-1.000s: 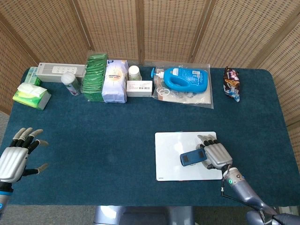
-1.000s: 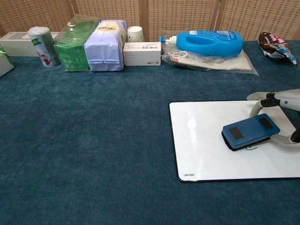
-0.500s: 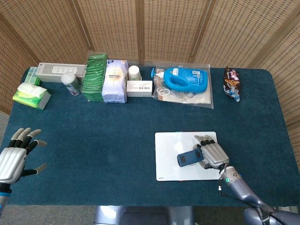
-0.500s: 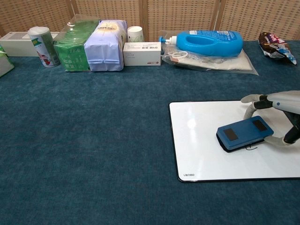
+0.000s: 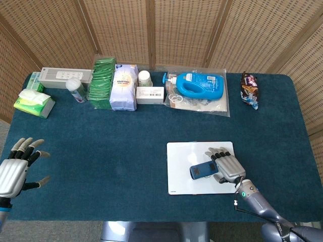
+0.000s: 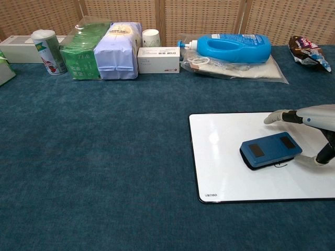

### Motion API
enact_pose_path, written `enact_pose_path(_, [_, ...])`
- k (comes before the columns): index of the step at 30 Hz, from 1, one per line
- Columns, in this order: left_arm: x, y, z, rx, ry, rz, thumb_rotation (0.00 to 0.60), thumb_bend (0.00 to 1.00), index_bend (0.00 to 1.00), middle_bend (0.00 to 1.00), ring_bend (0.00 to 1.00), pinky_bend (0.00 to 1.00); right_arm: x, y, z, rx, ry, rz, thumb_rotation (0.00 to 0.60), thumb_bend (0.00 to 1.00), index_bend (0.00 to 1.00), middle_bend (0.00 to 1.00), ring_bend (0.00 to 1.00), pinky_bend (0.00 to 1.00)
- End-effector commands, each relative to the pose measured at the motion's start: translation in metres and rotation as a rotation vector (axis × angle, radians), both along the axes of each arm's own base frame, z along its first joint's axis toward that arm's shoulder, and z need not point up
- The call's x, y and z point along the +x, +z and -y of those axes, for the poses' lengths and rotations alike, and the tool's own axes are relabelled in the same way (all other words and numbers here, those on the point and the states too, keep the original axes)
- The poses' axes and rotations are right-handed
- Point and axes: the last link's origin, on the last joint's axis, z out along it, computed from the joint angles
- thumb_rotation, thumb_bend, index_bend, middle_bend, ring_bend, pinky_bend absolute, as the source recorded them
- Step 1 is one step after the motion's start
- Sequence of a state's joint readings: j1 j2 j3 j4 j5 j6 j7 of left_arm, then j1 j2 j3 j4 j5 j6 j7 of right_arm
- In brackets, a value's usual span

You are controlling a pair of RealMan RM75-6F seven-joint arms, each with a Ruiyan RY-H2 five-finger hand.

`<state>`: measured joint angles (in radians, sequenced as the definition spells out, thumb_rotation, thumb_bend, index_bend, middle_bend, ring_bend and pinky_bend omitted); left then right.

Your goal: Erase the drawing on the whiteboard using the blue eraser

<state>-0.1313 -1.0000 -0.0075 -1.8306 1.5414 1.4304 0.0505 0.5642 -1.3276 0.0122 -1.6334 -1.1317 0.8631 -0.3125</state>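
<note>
Blue-carpeted desk [image 5: 101, 146] below: my right robot hand [image 5: 226, 165] is open beside the blue eraser [image 6: 270, 150] on the whiteboard [image 6: 222, 172]; light, rigid, slides easily. Left robot hand [image 5: 15, 169] spread, empty.

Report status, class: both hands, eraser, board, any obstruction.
Right hand open beside blue eraser flat on whiteboard. Left hand open, off-board. Small dark mark beside eraser. Nothing blocking.

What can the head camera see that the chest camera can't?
Only the head view shows the left hand, fingers spread and holding nothing, and the whole green tissue pack at the table's left end. Both views show a tiny dark mark on the board beside the eraser. Both show the whiteboard, the blue eraser lying on it with the right hand at it, and the blue bottle.
</note>
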Motion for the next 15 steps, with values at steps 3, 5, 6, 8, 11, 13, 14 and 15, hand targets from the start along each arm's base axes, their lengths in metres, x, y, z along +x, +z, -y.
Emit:
enact_pose_path(3, [-0.0001,-0.0006,-0.0006,-0.002,-0.001,0.002,0.6,0.17,0.36,0.16,0.09,0.0,0.0007,-0.0002,-0.0026,-0.004,-0.004,0.0,0.6,0.38,0.12,0.0,0.0,0.0])
enact_pose_path(5, [-0.0001,-0.001,-0.001,-0.003,-0.002,0.001,0.6,0.17,0.36,0.16,0.09,0.0,0.0009,0.0,-0.0032,-0.007,-0.006,0.0,0.6,0.39,0.15,0.0,0.0,0.0])
enact_pose_path(6, [-0.0001,-0.0012,-0.0011,-0.004,-0.002,0.002,0.6,0.17,0.36,0.16,0.09,0.0,0.001,0.0,-0.0035,-0.008,-0.007,0.001,0.6,0.39,0.16,0.0,0.0,0.0])
enact_pose_path(8, [-0.0003,-0.0015,-0.0014,-0.005,-0.002,0.002,0.6,0.17,0.36,0.16,0.09,0.0,0.0012,0.0001,-0.004,-0.011,-0.008,0.002,0.6,0.39,0.2,0.0,0.0,0.0])
enact_pose_path(11, [-0.0006,-0.0017,-0.0018,-0.005,-0.002,0.002,0.6,0.17,0.36,0.16,0.09,0.0,0.0017,-0.0003,-0.0038,-0.014,-0.008,0.003,0.6,0.39,0.25,0.0,0.0,0.0])
enact_pose_path(13, [-0.0008,-0.0016,-0.0019,-0.004,-0.002,0.002,0.6,0.17,0.36,0.16,0.09,0.0,0.0022,-0.0006,-0.0032,-0.016,-0.007,0.003,0.6,0.39,0.26,0.0,0.0,0.0])
enact_pose_path(14, [-0.001,-0.0016,-0.0019,-0.004,-0.001,0.002,0.6,0.17,0.36,0.16,0.09,0.0,0.0025,-0.0008,-0.0031,-0.017,-0.008,0.005,0.6,0.39,0.26,0.0,0.0,0.0])
enact_pose_path(15, [-0.0011,-0.0015,-0.0018,-0.004,-0.001,0.002,0.6,0.17,0.36,0.16,0.09,0.0,0.0027,-0.001,-0.0029,-0.017,-0.009,0.007,0.6,0.39,0.26,0.0,0.0,0.0])
